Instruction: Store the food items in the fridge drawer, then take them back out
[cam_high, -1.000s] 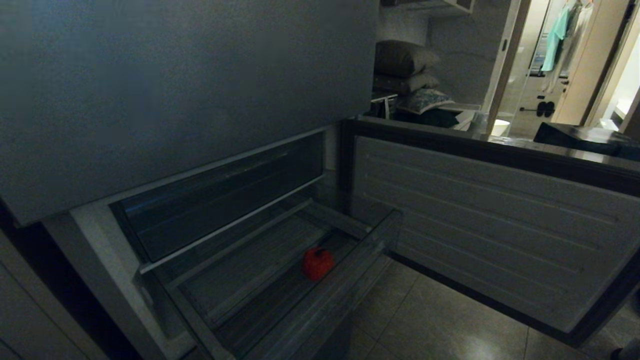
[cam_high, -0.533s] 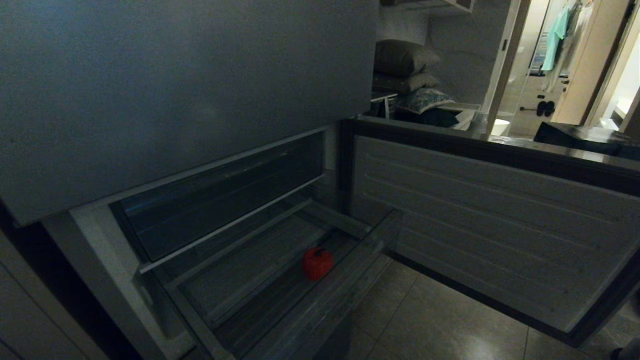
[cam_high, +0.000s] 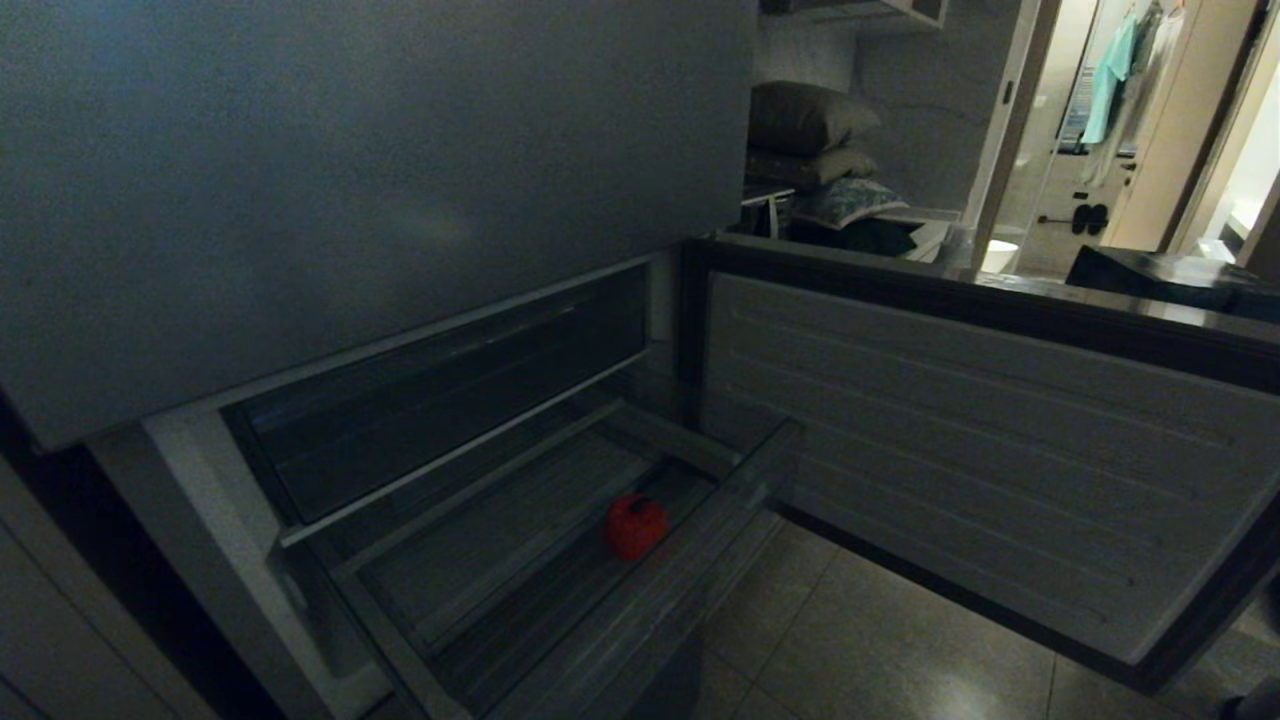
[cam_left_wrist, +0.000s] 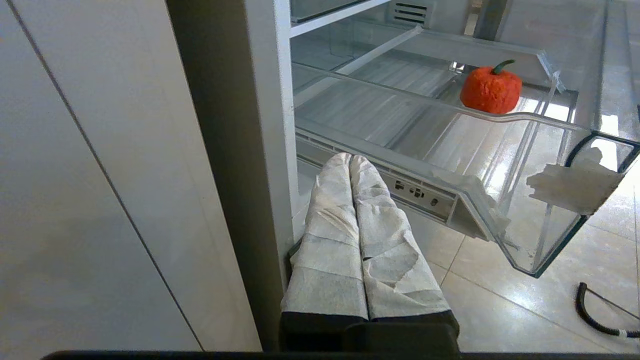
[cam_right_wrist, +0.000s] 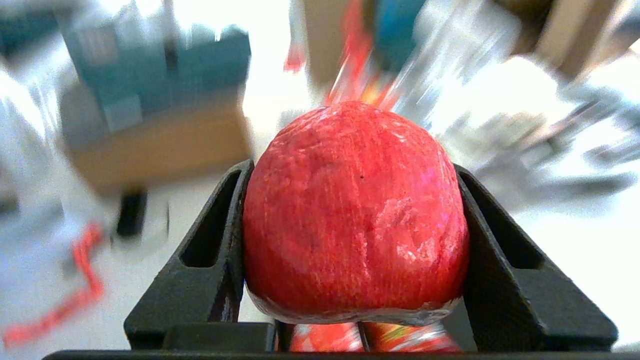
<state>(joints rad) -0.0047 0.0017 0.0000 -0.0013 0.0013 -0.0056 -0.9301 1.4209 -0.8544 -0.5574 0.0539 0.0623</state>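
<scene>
The fridge drawer stands pulled out, clear plastic with a ribbed floor. One of the food items, a round red-orange lump with a green stem, lies in it near the front lip; the left wrist view shows the same lump behind the drawer's rim. My left gripper, wrapped in white tape, is shut and empty, low beside the fridge frame. My right gripper is outside the head view. It is shut on a red apple that fills the gap between its black fingers. Behind the apple everything is blurred.
The middle door hangs open on the right of the drawer over the tiled floor. The closed grey upper door looms above. A white tape patch sticks to the drawer's corner. A black cable lies on the tiles.
</scene>
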